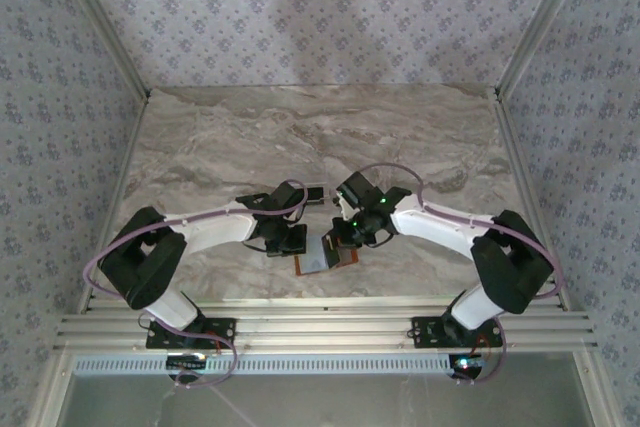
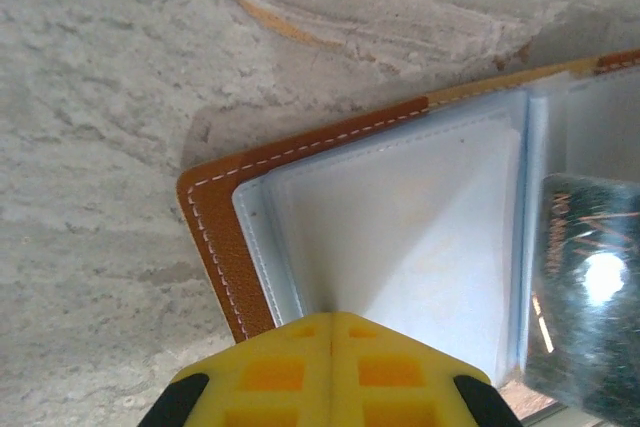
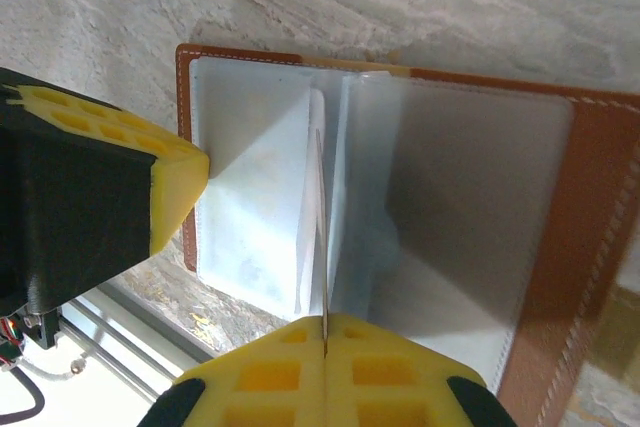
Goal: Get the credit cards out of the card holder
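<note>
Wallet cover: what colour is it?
The wallet is orange-brown; the left wrist view shows it best.

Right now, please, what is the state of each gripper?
Left gripper: closed, most likely holding a thin edge, its tip against the card holder.
Right gripper: closed on a thin upright leaf of the card holder; card or sleeve, cannot tell.

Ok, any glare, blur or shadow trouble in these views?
Top external: even light, faint arm shadow on the back wall. Left wrist: a glare spot on the dark card, near fingers soft. Right wrist: clear sleeves of the card holder look washed out.
</note>
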